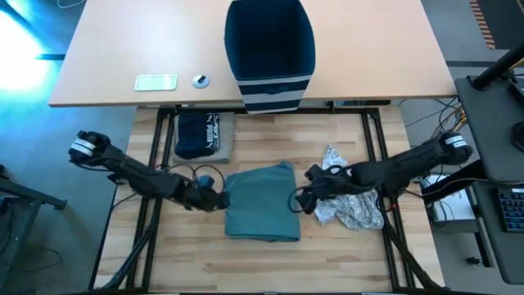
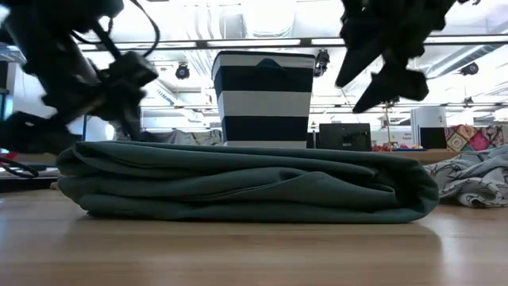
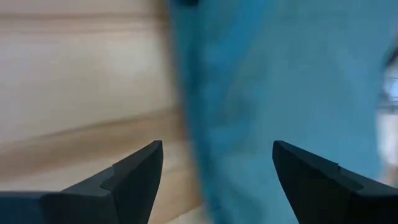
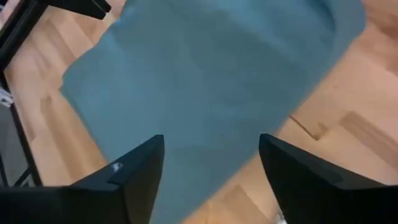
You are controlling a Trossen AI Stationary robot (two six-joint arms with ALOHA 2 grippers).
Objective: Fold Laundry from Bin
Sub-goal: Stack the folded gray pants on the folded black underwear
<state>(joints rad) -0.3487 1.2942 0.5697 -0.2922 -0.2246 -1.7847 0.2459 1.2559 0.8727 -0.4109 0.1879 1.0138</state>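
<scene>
The large teal-green garment (image 1: pixel 262 205) lies folded in a flat stack on the wooden table, several layers showing at its near side (image 2: pixel 238 187). My left gripper (image 1: pixel 223 200) stands open over the stack's left edge (image 3: pixel 199 124), slanting down. Above the stack's right edge, my right gripper (image 1: pixel 296 201) is also open and clear of the cloth (image 4: pixel 211 93). A folded navy garment with white lettering (image 1: pixel 205 135) lies at the far left. The navy bin with white stripes (image 1: pixel 270 49) stands on the far table.
A crumpled grey-and-white patterned cloth (image 1: pixel 352 201) lies under my right arm, right of the teal stack. A small white flat device (image 1: pixel 155 82) and a small round object (image 1: pixel 201 80) sit on the far table, left of the bin.
</scene>
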